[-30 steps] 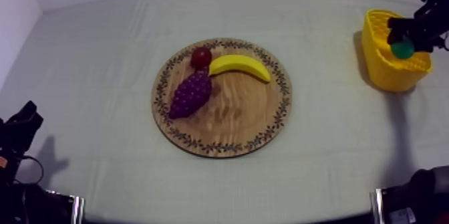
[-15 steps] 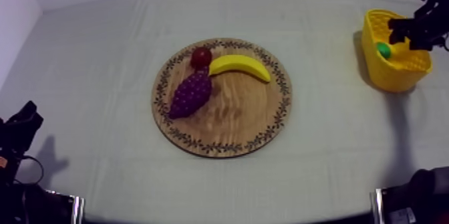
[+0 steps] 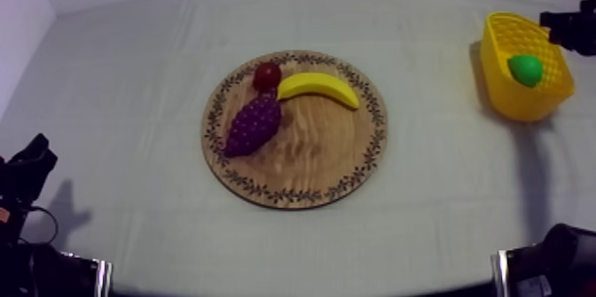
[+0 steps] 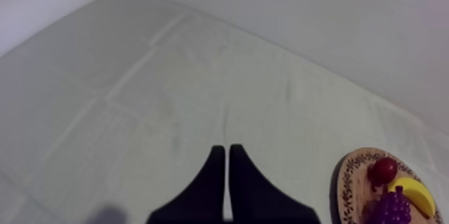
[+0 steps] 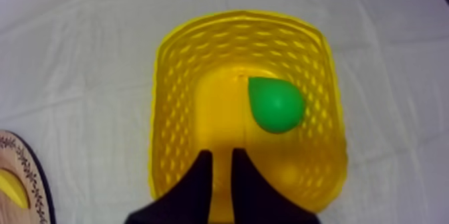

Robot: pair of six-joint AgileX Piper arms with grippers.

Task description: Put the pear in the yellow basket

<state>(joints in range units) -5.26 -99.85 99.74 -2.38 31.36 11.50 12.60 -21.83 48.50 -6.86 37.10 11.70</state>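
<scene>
The green pear (image 3: 526,70) lies inside the yellow basket (image 3: 525,102) at the table's right, free of any grip. In the right wrist view the pear (image 5: 276,103) rests on the floor of the basket (image 5: 177,93). My right gripper (image 5: 222,153) hovers by the basket's far right edge, its fingers drawn close together with nothing between them. From above, my right gripper (image 3: 575,27) hangs just beyond the basket's far right corner. My left gripper (image 4: 226,152) is shut over bare cloth, low at the left (image 3: 28,166).
The round wooden board (image 3: 306,163) sits mid-table with a banana (image 3: 319,89), a bunch of grapes (image 3: 253,126) and a small red fruit (image 3: 266,76) on it. Open cloth lies between the board and the basket.
The pear has left my right gripper and dropped into the basket. The right gripper has drawn back to the upper right, and its fingers have closed.
</scene>
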